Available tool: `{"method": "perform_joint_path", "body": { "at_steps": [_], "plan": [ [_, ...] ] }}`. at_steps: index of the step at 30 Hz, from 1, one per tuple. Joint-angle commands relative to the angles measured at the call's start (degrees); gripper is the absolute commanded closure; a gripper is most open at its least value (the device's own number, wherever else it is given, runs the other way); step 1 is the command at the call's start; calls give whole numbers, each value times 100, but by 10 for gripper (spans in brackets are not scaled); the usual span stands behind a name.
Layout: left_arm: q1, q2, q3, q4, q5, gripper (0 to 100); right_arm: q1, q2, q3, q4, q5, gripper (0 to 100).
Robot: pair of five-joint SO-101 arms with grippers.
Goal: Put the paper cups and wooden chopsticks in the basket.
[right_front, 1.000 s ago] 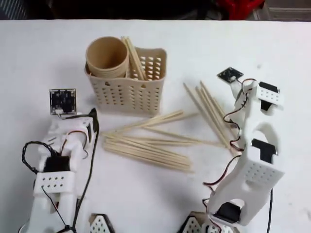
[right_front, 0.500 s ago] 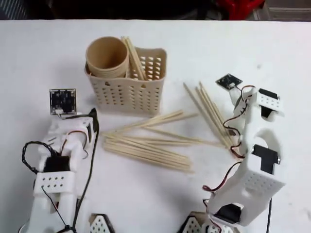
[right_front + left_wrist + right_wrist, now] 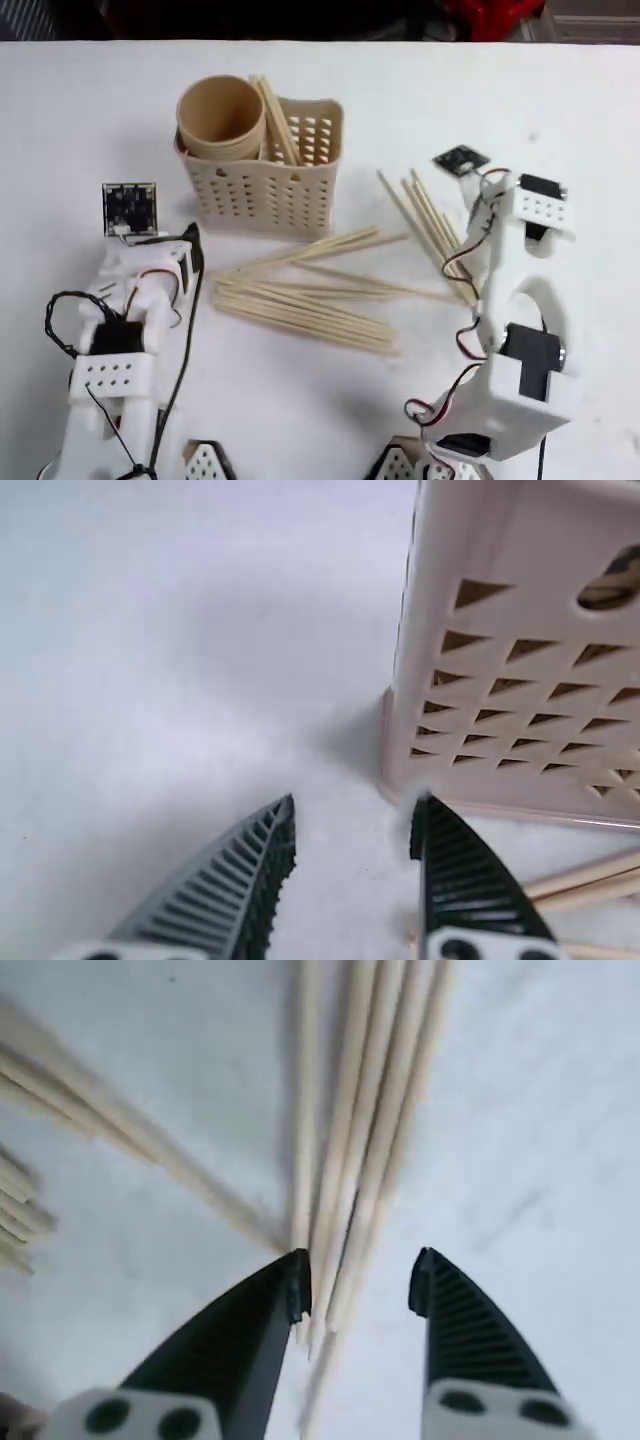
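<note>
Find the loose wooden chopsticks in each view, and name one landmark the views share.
High view: loose chopsticks lie on the white table before the basket, between the arms.
Left wrist view: chopstick ends beside the basket's base, near the left gripper.
Right wrist view: a chopstick bundle runs ahead from inside the open right gripper.
Shared landmark: that table.

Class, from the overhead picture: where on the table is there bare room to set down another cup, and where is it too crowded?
Bare: the table left of the basket, the strip behind the basket, and the near patch between the two arms, in front of the chopsticks. Crowded: the middle, where chopsticks fan from basket to right arm.
</note>
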Motion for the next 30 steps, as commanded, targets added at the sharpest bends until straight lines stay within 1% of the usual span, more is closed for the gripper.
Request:
{"method": "perform_joint_path", "body": {
  "at_steps": [1,8,14,17,22,30],
  "plan": [
    [40,-110,-18,-132,-70,797,-101,-242,281,-532,-70,828],
    [40,-110,-18,-132,-70,797,303,462,141,-1341,-26,828],
    [40,-110,-18,-132,-70,797,514,1543,-818,-1349,-44,829],
    [40,-110,-18,-132,-70,797,673,1798,-1213,-1218,-44,842],
    [40,-110,-18,-132,-70,797,910,1824,-1626,-919,-44,974],
    [40,-110,-18,-132,-70,797,1086,1789,-2207,-251,-35,981]
  ]
}}
